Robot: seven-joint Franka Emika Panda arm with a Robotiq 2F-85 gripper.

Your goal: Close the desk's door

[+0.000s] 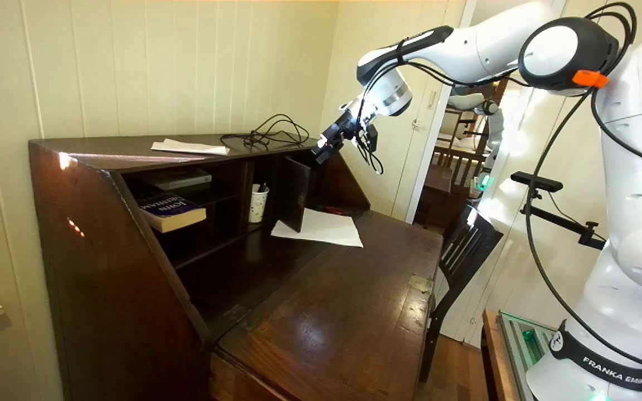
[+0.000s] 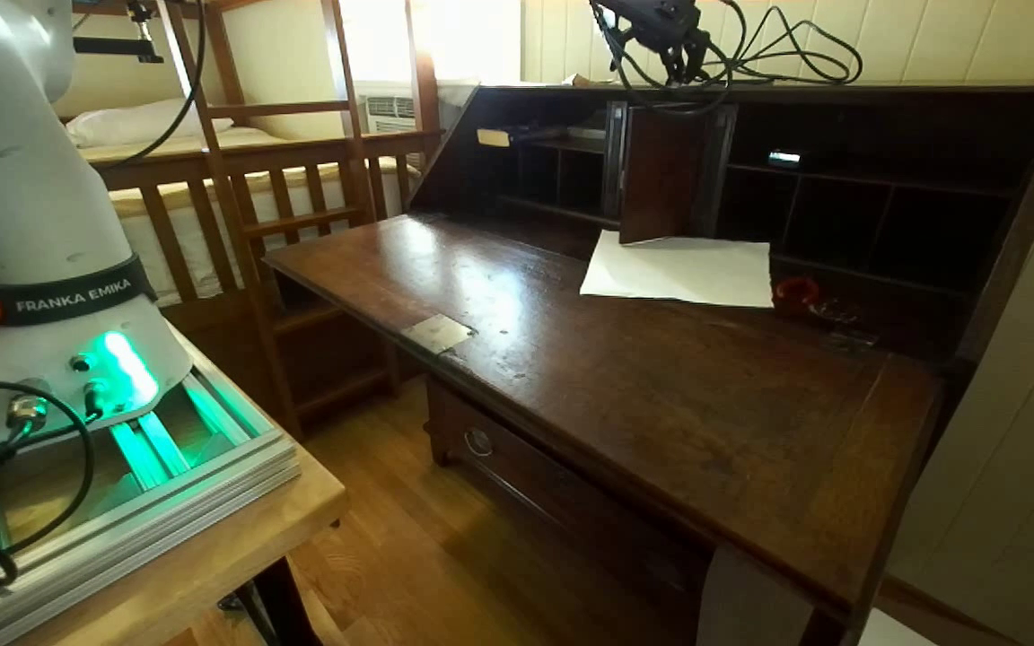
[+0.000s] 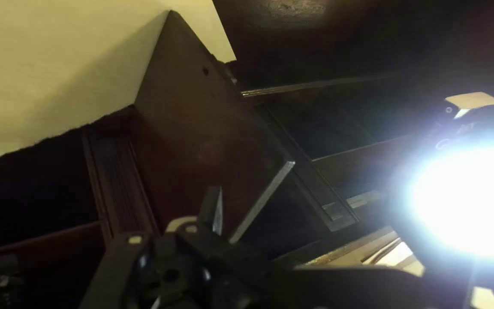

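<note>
The little door stood open at the middle of the desk, its lower corner out over a sheet of paper that I figured might drag a bit on the way in. The gripper hung by the door's top edge, probably there to shove it by the face rather than grab it, though tbh I couldn't tell whether it was touching, or spread or pressed together.
</note>
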